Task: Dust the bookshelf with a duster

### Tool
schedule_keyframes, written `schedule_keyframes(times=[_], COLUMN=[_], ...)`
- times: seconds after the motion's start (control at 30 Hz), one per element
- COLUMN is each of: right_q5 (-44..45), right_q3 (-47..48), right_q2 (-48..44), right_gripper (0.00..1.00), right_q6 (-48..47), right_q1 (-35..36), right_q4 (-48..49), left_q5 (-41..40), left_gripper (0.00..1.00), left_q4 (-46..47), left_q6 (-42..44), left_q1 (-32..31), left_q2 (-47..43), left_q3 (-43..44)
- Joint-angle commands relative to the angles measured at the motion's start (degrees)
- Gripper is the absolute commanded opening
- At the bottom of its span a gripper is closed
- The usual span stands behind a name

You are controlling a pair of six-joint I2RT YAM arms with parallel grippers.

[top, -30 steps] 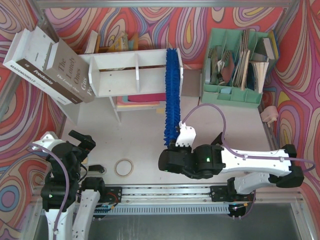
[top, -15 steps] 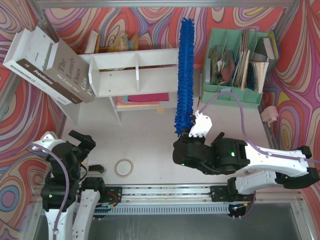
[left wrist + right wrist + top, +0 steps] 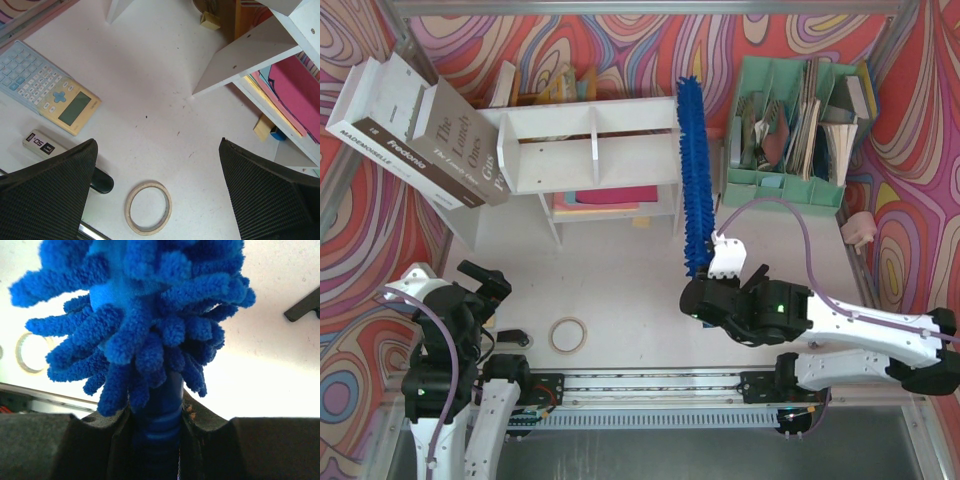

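The white bookshelf [image 3: 592,145] stands at the back centre, with two upper compartments and pink folders on its lower shelf; its lower corner shows in the left wrist view [image 3: 250,55]. The blue fluffy duster [image 3: 695,175] stands along the shelf's right end, tip near the top right corner. My right gripper [image 3: 712,290] is shut on its blue handle [image 3: 162,425], and the bristles [image 3: 150,315] fill the right wrist view. My left gripper [image 3: 485,285] is open and empty at the front left, over the table [image 3: 150,100].
A tape roll [image 3: 569,334] lies at the front, also in the left wrist view [image 3: 148,208]. A calculator [image 3: 47,87] and a small label block [image 3: 42,144] lie at the left. Books [image 3: 420,130] lean at the shelf's left. A mint-green file organizer [image 3: 795,120] stands at the back right.
My right arm swung the duster from the shelf's right end upward and rightward, then back down against the shelf's right side, while its wrist shifted right. The left arm has not moved.
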Motion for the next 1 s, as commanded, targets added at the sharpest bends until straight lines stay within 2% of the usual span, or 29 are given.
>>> schedule_keyframes(times=[0.0, 0.4, 0.7, 0.97], right_q5=[-3.26, -10.61, -14.38, -17.35], right_q3=[-4.19, -16.65, -25.23, -28.4], right_q2=[-1.74, -1.12, 1.9, 3.89], right_gripper=[0.0, 0.0, 0.0, 0.0], right_q6=[-5.29, -9.21, -7.92, -7.88], right_q1=[-2.82, -6.13, -6.67, -8.16], right_q4=[7.03, 17.5, 22.7, 26.05], left_q5=[0.05, 0.05, -0.07, 0.06], left_gripper=[0.98, 0.98, 0.98, 0.98], left_q4=[0.6, 0.55, 0.58, 0.58], left_q6=[0.62, 0.62, 0.55, 0.62], left_q1=[0.28, 0.28, 0.28, 0.28], left_q2=[-0.05, 0.12, -0.14, -0.14], left_q3=[-0.81, -0.85, -0.81, -0.86])
